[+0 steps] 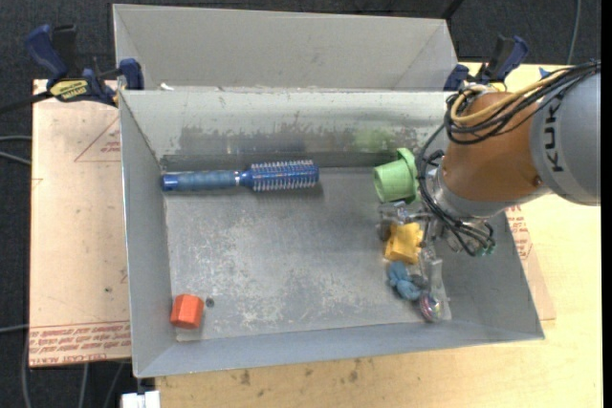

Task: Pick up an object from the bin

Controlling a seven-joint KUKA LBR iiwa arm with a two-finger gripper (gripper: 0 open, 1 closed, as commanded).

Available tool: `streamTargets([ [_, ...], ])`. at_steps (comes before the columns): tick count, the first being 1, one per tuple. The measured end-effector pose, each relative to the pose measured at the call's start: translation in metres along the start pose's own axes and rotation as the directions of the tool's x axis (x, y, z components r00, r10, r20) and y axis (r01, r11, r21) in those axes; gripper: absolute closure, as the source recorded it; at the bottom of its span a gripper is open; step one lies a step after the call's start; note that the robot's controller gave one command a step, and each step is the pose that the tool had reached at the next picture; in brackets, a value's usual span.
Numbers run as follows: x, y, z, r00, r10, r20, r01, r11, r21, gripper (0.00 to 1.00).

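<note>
My gripper (430, 255) reaches down under the orange wrist cover at the right side of the bin. Right against its left side lies a small yellow block (403, 245). Just below that sits a small blue lumpy thing (403, 282) near the bin's front right corner. A light green cup (393, 178) lies on its side just above and left of the gripper, partly under the arm's cover. Whether the yellow block is held cannot be made out.
A blue hairbrush (241, 178) lies along the back of the bin floor, handle pointing left. A small orange block (186, 311) sits in the front left corner. The arm covers the back part of the bin's right wall.
</note>
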State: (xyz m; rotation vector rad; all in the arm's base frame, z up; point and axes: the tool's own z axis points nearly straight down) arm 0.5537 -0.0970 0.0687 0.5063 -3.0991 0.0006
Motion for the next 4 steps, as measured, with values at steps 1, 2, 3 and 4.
streamTargets([
  [1, 0.039, 0.017, -0.002, 0.989, -0.145, 0.004, 0.145, 0.989, 0.0, 0.0],
  [2, 0.048, 0.013, -0.001, 0.825, -0.566, 0.004, 0.566, 0.825, 0.001, 0.0],
  [3, 0.048, 0.013, -0.001, 0.825, -0.565, 0.004, 0.565, 0.825, 0.0, 1.0],
  [4, 0.033, 0.017, -0.155, 0.786, -0.618, 0.007, 0.618, 0.786, 0.009, 1.0],
])
